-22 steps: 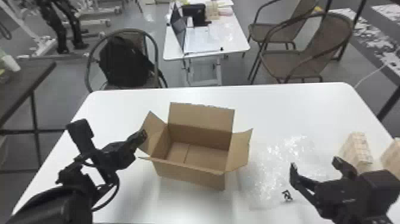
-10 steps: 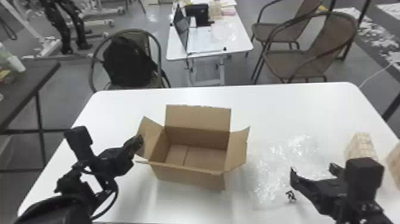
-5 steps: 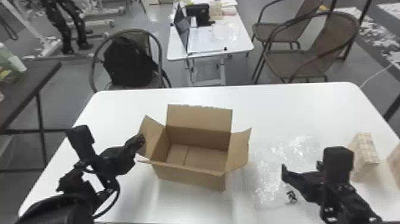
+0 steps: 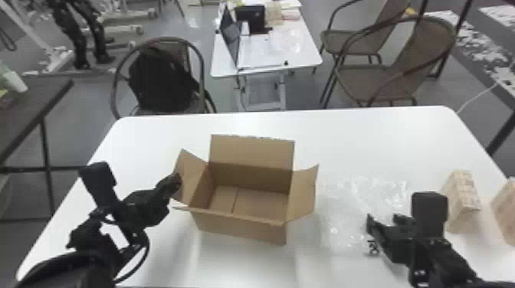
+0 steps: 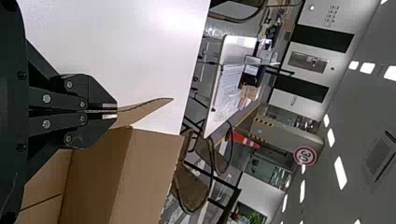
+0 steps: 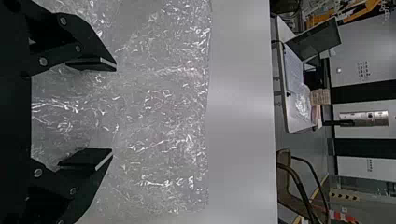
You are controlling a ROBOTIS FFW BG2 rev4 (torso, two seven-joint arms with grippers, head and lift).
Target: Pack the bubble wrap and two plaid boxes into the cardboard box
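At the left edge of the head view, a dark table [image 4: 30, 103] was seen. In the lower left, the left gripper [image 4: 177, 181] was held at the cardboard box, its fingers clenched on the left flap [image 4: 192, 178]. Above it, a black bag [image 4: 161, 80] was propped on a chair [image 4: 115, 82]. The cardboard box [image 4: 241, 231] was set upright on the white table [image 4: 383, 143], near the middle of the frame, with its flaps spread and its inner floor exposed. At upper centre, a laptop [image 4: 230, 38] was placed on another table. Just right of the box, the bubble wrap [image 4: 345, 214] was laid out flat. Over its near right part, in the lower right, the right gripper [image 4: 383, 219] was held released, its fingers parted. Farther right, the two plaid boxes were placed near each other, one [image 4: 461, 195] fully inside the frame, the other [image 4: 506, 210] cut by the right edge.
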